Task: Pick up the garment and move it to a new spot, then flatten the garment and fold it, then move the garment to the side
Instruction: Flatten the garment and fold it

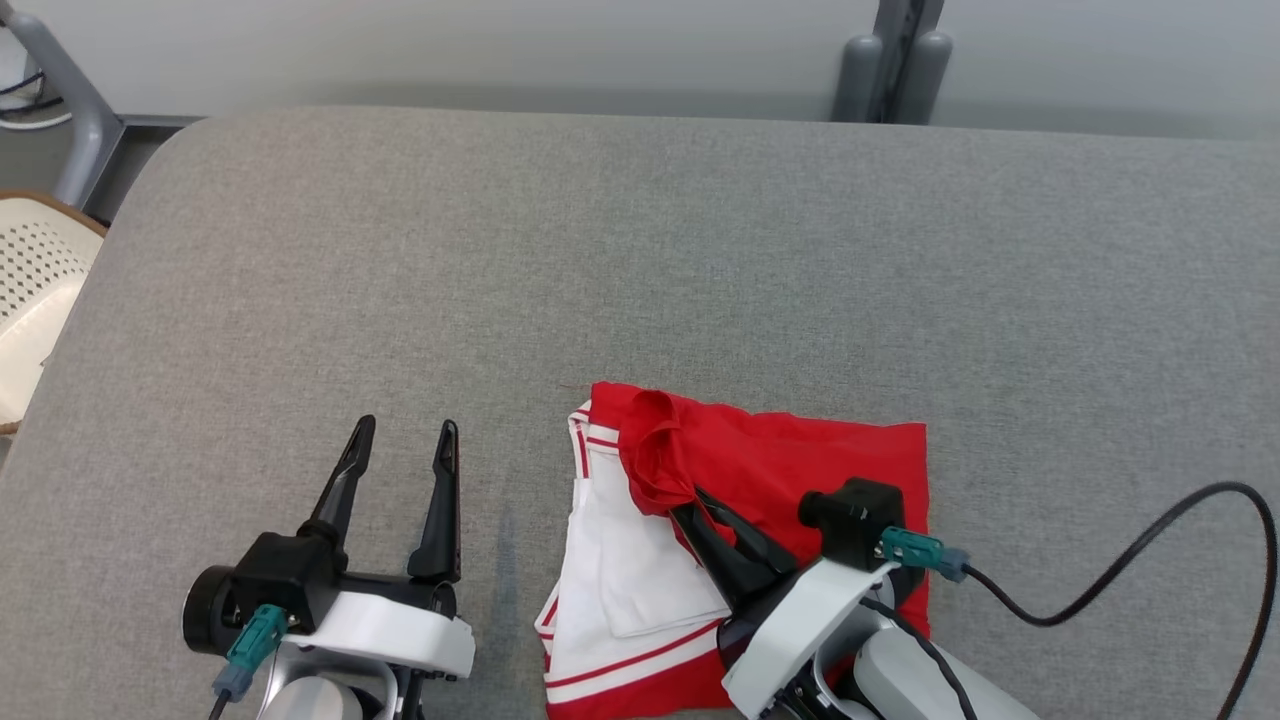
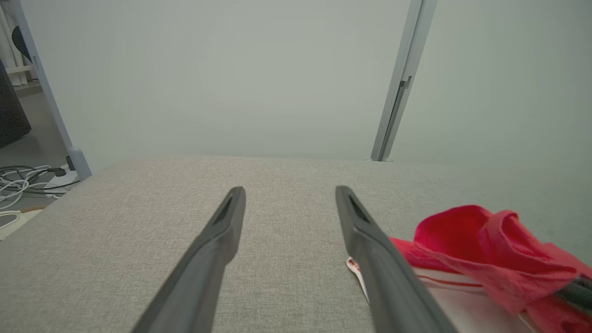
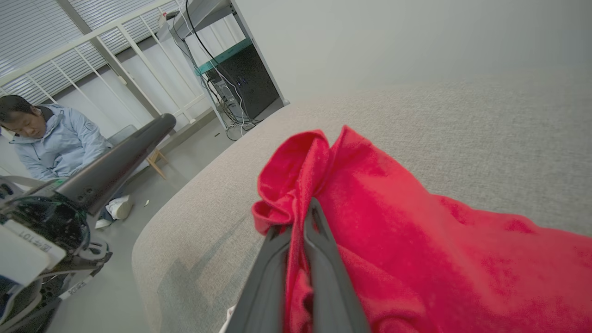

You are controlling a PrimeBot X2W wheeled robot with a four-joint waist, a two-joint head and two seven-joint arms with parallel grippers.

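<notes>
The garment (image 1: 800, 460) sits at 5 o'clock on the grey table (image 1: 600, 250); the right gripper (image 1: 693, 505) has its fingers clamped together on a bunched red flap at its 10 o'clock corner, while the left gripper (image 1: 407, 430) idles at 7 o'clock, fingers wide apart, empty. Looks mid-fold to me, so I'd carry that flap low and straight, releasing once the edges line up. It's soft floppy red knit with a white striped panel, and the coarse woven tabletop will probably drag at it.
</notes>
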